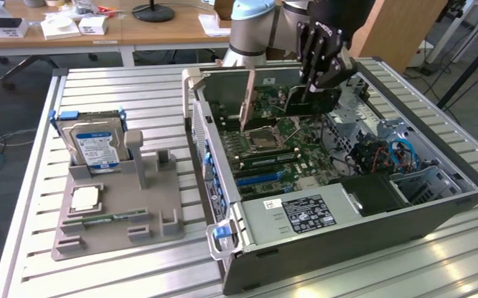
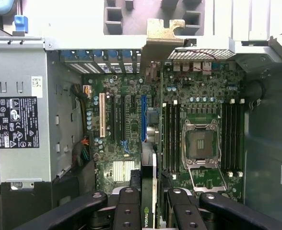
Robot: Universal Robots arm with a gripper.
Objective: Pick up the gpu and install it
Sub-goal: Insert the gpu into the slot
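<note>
The gpu is a dark board held upright on edge, with its metal bracket toward the case's rear wall. My gripper is shut on the card's upper edge, over the motherboard of the open computer case. In the wrist view my gripper clamps the gpu edge-on, and its bracket tab sits at the case's rear edge. The card runs in line with the blue expansion slot. Whether its edge touches a slot I cannot tell.
A grey holder at the exterior view's left carries a hard drive, a processor chip and a memory stick. Inside the case are the power supply, an empty processor socket and memory slots. The slatted table surrounds the case.
</note>
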